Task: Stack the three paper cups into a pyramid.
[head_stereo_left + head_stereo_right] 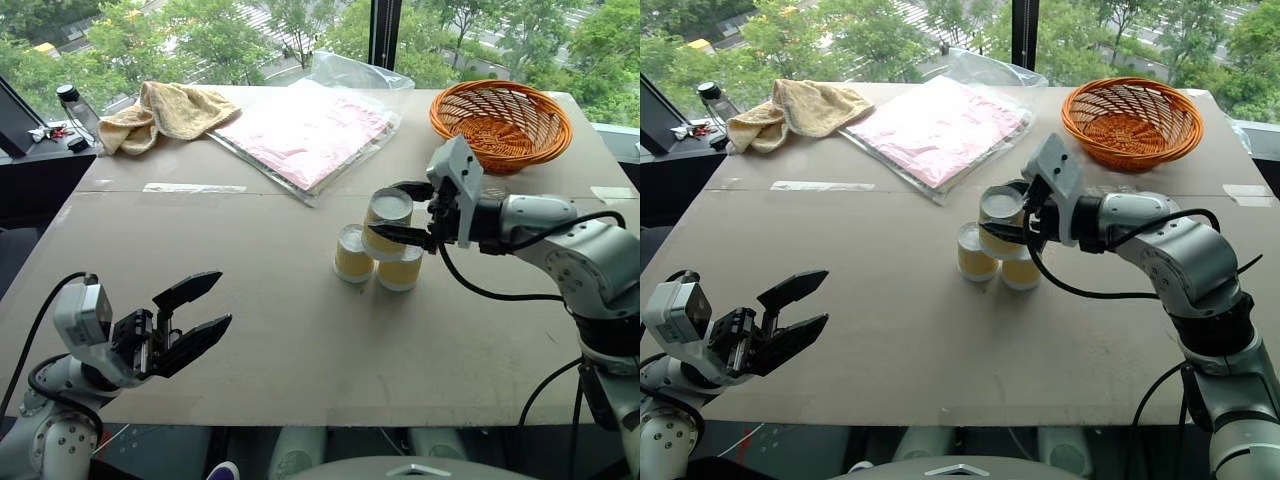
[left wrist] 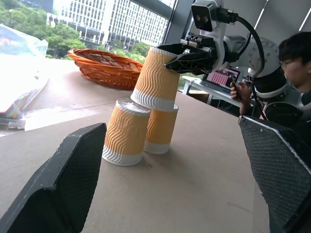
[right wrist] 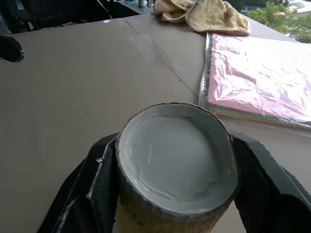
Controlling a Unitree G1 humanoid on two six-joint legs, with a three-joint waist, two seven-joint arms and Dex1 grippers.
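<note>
Yellow top cup [image 1: 387,222] sits level between the right gripper's [image 1: 407,212] fingers.

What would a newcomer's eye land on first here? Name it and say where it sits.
The eye goes to the three yellow cups mid-table: two upside down side by side, with the third cup level on top of them, the right tool straddling it. Behind them, an orange wicker basket sits at the table's far right corner. The left tool hangs open near the table's front left edge.
</note>
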